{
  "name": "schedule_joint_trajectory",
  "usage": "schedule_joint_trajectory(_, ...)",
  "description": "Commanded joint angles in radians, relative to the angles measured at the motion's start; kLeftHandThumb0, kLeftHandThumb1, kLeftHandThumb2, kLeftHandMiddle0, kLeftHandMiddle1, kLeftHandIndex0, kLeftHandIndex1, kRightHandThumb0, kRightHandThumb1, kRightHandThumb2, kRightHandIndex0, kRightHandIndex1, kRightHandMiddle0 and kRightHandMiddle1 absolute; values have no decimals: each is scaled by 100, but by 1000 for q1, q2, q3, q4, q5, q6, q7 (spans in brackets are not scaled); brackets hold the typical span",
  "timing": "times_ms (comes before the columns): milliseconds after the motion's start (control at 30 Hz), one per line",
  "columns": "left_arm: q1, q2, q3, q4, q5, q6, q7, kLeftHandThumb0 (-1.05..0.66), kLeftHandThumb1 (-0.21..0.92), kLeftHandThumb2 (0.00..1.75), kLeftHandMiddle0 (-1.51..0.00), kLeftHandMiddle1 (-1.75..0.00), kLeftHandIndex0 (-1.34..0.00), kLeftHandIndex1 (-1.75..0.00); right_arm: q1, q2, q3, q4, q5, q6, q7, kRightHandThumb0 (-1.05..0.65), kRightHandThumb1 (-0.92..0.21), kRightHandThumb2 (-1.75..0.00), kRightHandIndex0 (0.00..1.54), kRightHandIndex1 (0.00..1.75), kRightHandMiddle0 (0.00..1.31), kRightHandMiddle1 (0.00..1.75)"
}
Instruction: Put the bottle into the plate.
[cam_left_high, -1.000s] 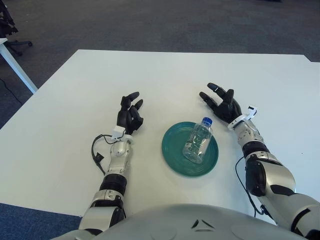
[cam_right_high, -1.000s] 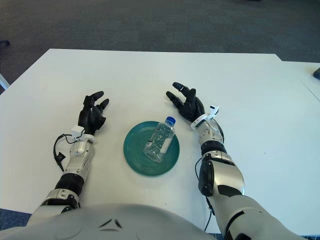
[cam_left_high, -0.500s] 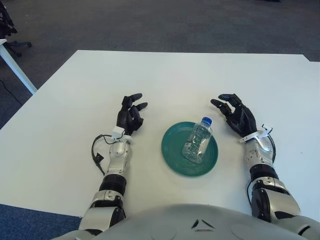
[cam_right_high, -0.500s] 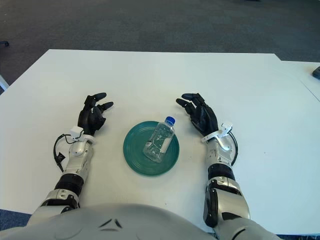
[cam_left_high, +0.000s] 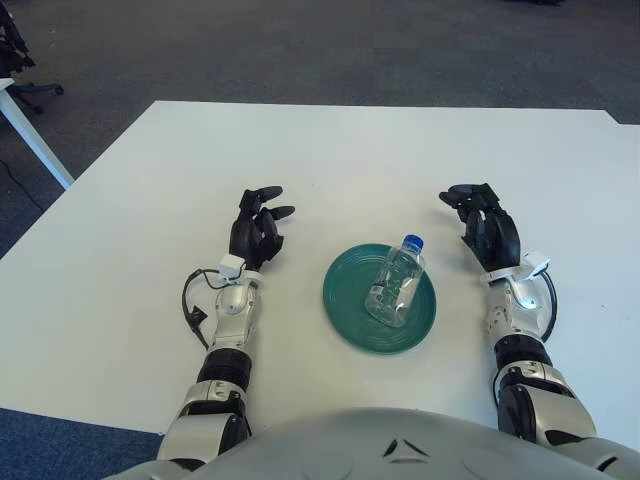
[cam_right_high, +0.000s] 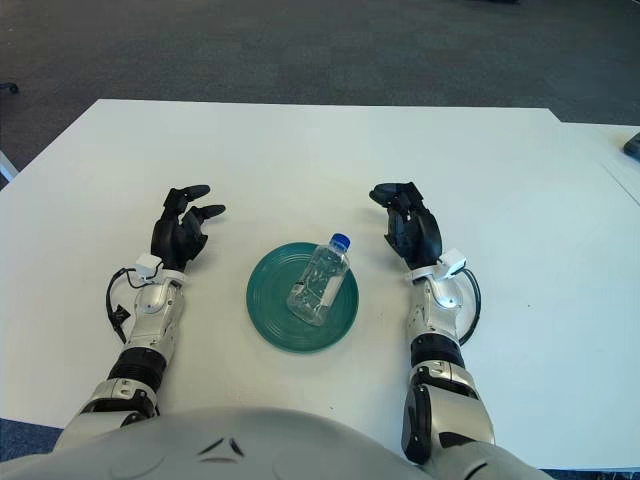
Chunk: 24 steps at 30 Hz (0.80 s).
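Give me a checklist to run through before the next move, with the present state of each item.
1. Bottle in the green plate: ok, it lies on its side there, blue cap pointing away from the robot.
2. Bottle free of both hands: ok.
3. Right hand clear of the plate: ok, it shows to the plate's right, holding nothing.
4. Left hand clear: ok, it shows to the plate's left, holding nothing.
5. Plate fully on the white table: ok, well away from the edges.
6. Bottle settled and not rolling: ok.
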Motion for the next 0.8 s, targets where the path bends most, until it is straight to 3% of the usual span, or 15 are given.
schedule_joint_trajectory(0, 135, -14, 13, 39, 11, 47, 46, -63, 92, 70, -50, -108, -25, -127, 16, 37, -14, 59, -11, -23, -92, -53, -80, -66, 59, 105, 31, 127)
schedule_joint_trajectory(233, 149, -25, 12, -4, -15, 63, 31, -66, 92, 62, -46, -101, -21, -120, 21, 62, -10, 56, -23, -13, -206, -48, -71, -80, 53, 109, 30, 130)
schedule_joint_trajectory(367, 150, -30, 12, -11, -34, 51, 7, -66, 92, 60, -44, -96, -17, -116, 30, 73, 1, 46, -34, 4, -255, -38, -87, -49, 51, 112, 31, 156)
schedule_joint_trajectory(767, 167, -19, -3, -32, -20, 58, -24, -64, 92, 69, -36, -60, -5, -103, 76, 81, 40, -33, -47, 116, -306, -35, -92, -44, 49, 112, 28, 166)
